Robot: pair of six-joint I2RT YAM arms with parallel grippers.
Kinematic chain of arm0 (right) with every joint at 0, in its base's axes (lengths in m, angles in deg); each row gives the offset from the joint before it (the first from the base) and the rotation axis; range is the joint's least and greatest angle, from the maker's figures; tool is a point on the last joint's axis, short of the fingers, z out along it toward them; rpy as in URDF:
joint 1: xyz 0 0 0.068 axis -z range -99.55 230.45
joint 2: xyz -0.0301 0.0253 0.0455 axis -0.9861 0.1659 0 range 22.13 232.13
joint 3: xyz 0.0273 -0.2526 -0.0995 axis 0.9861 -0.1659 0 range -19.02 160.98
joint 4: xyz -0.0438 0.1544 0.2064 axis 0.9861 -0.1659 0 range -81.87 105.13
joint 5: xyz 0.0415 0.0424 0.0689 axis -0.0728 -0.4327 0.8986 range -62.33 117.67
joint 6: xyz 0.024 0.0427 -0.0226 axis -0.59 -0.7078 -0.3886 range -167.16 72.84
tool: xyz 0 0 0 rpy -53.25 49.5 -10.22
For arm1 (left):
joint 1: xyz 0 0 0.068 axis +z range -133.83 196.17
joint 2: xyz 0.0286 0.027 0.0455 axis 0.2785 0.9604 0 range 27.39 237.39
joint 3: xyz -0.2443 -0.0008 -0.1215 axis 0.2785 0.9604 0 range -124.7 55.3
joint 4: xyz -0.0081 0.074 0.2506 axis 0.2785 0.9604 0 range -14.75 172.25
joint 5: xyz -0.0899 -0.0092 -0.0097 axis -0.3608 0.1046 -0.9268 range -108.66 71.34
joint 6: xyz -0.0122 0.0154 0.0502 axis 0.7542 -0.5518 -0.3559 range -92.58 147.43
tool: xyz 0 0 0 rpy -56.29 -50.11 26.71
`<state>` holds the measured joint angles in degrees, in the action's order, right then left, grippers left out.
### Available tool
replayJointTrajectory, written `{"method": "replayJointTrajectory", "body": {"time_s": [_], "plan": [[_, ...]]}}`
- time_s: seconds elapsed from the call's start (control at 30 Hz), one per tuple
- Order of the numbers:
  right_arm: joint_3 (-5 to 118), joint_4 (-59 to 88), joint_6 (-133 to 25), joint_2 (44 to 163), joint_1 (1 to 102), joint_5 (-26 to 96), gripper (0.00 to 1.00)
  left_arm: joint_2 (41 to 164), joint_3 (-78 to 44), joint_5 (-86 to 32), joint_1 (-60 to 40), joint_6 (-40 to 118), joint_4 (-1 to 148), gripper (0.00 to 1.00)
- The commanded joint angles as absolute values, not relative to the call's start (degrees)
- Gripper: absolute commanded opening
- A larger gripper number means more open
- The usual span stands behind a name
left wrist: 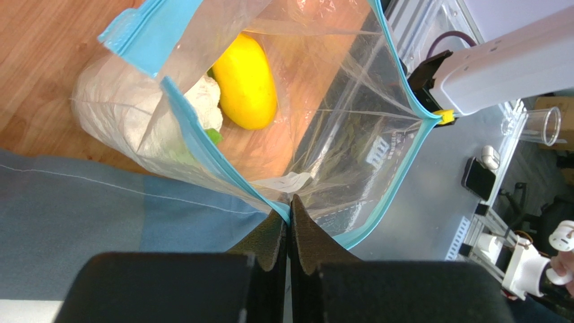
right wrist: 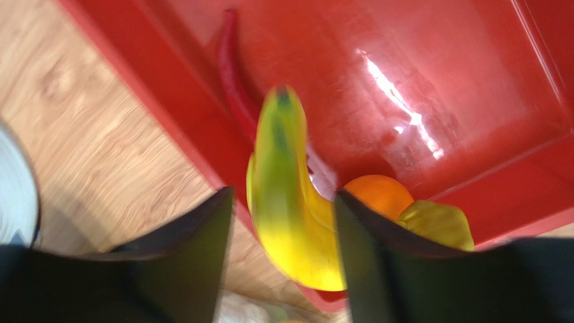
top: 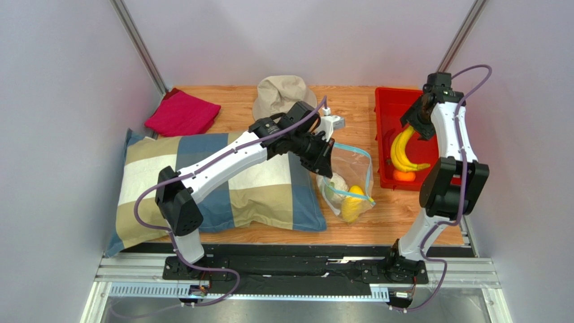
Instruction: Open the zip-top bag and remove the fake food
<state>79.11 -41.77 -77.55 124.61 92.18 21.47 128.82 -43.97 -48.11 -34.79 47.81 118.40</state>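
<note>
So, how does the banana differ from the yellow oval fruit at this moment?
Place: the banana lies in the red bin, while the yellow oval fruit sits inside the zip-top bag.
Shape: the banana is long and curved, the yellow oval fruit short and rounded.
Neighbours: the banana is next to the orange, the yellow oval fruit next to the cauliflower.
Both are yellow.

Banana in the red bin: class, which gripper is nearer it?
Right. The right gripper hovers open over the banana; the left gripper pinches the zip-top bag, farther left.
</note>
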Motion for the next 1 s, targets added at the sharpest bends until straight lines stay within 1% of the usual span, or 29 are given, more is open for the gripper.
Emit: {"method": "replayJointTrajectory", "body": {"time_s": [0.0, 0.03, 0.13, 0.23, 0.27, 0.37, 0.4, 0.47, 0.5, 0.53, 0.6, 0.67, 0.7, 0.77, 0.8, 0.87, 0.9, 0.97], "plan": [[84.23, -48.23, -73.97, 130.15, 92.93, 13.97, 0.74, 129.43, -47.62, -49.07, -34.90, 44.12, 120.33, 0.00], [84.86, -50.15, -73.62, 130.94, 92.93, 13.61, 0.79, 129.43, -47.88, -49.24, -34.90, 44.12, 120.51, 0.00], [85.92, -52.80, -72.65, 130.16, 92.85, 14.48, 0.82, 129.79, -48.50, -49.51, -34.90, 44.56, 120.42, 0.00], [82.69, -52.90, -71.51, 125.16, 91.53, 17.91, 0.87, 130.40, -49.03, -49.95, -34.90, 45.53, 119.99, 0.00], [81.62, -52.98, -71.24, 121.05, 91.00, 19.83, 0.87, 130.75, -49.38, -50.29, -34.90, 45.88, 119.81, 0.00], [75.92, -53.33, -70.98, 114.53, 88.63, 23.87, 0.87, 131.71, -49.99, -51.26, -34.90, 47.90, 119.11, 0.00], [74.51, -53.51, -70.98, 109.72, 87.84, 24.59, 0.87, 131.89, -50.00, -51.44, -34.90, 49.03, 118.93, 0.00], [70.22, -54.30, -70.36, 105.13, 84.95, 26.69, 0.87, 132.16, -49.73, -51.70, -34.90, 50.10, 118.05, 0.00], [69.06, -54.74, -70.27, 100.06, 82.06, 26.79, 0.87, 132.16, -49.56, -51.70, -34.98, 51.06, 117.61, 0.00], [67.74, -55.79, -69.84, 97.83, 80.73, 26.88, 0.87, 132.07, -49.38, -51.53, -34.90, 51.42, 117.09, 0.00], [64.92, -56.84, -70.27, 91.08, 73.81, 27.75, 0.86, 132.07, -49.38, -51.09, -34.90, 52.12, 116.82, 0.00], [63.60, -58.78, -71.76, 87.19, 70.01, 30.04, 0.85, 131.98, -49.82, -50.04, -34.90, 52.21, 116.82, 0.00], [63.42, -59.22, -72.64, 85.52, 66.43, 30.48, 0.83, 131.90, -49.99, -49.60, -34.90, 52.38, 116.91, 0.00], [62.90, -60.28, -74.66, 81.30, 63.42, 31.88, 0.80, 131.81, -50.35, -48.98, -34.90, 52.73, 116.73, 0.00], [62.46, -60.54, -76.41, 80.24, 61.23, 32.24, 0.76, 131.72, -50.35, -48.81, -34.90, 52.91, 116.73, 0.00], [61.84, -60.28, -77.48, 78.83, 59.80, 34.07, 0.70, 131.81, -50.26, -48.63, -34.98, 53.26, 116.38, 0.00], [60.79, -59.76, -78.44, 78.82, 58.67, 34.78, 0.60, 131.81, -50.17, -48.54, -35.07, 53.53, 116.29, 0.00], [59.56, -58.35, -78.89, 79.79, 57.52, 37.59, 0.51, 131.72, -49.65, -48.28, -35.07, 53.79, 116.29, 0.00]]}}
